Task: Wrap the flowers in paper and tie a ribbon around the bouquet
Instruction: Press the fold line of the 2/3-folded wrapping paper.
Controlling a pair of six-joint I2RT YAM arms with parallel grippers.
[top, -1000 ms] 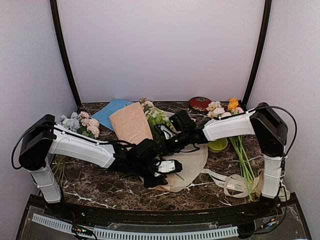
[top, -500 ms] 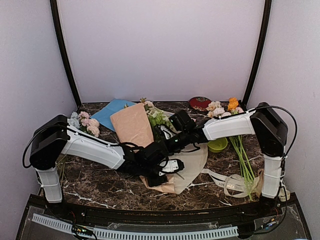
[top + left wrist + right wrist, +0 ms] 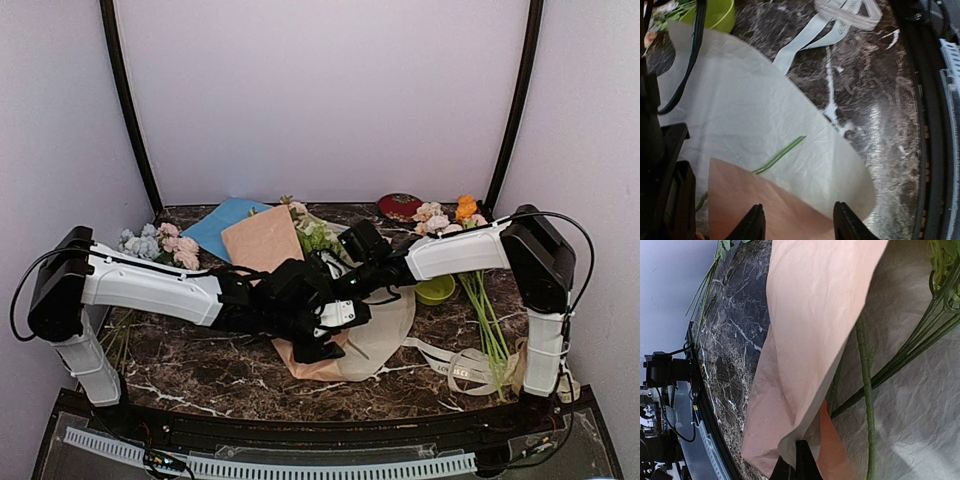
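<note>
We see the tan creased kraft paper folded over the long green stems of the pink-and-cream flowers at the middle of the dark marble counter. The right pincer is closed, seemingly nipping the fold's near edge. The left pincer hovers over the same fold with jaws apart, gripping nothing. We judge the wrapping half done (one flap over, no cone yet). Next, the other flap needs rolling across. The cream printed ribbon lies untouched, well to the right.
</note>
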